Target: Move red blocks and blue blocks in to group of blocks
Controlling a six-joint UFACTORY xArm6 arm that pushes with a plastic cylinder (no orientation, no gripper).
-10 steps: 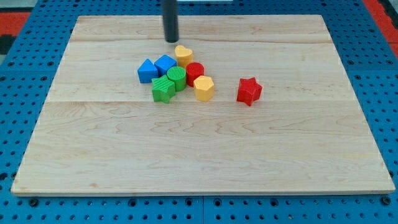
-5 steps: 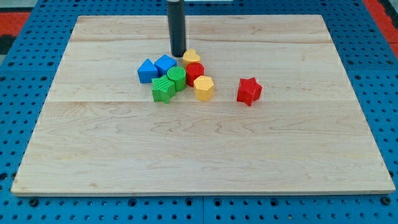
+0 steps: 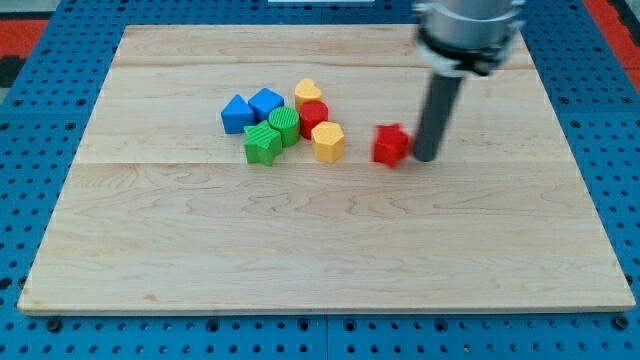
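My tip (image 3: 426, 157) stands just right of the red star block (image 3: 391, 145), touching or nearly touching its right side. The star lies apart, to the right of a cluster. In the cluster are two blue blocks (image 3: 237, 113) (image 3: 266, 102) at the left, a red round block (image 3: 314, 115) in the middle, a yellow heart block (image 3: 308, 92) at the top, a yellow hexagon block (image 3: 327, 141) at the right, a green round block (image 3: 284, 125) and a green block (image 3: 263, 145) at the bottom.
The wooden board (image 3: 320, 250) lies on a blue pegboard (image 3: 20, 150). The arm's grey body (image 3: 468, 30) hangs over the board's upper right part.
My tip has moved from beside the yellow heart at the cluster's top to the right side of the red star. The star has shifted a little to the left.
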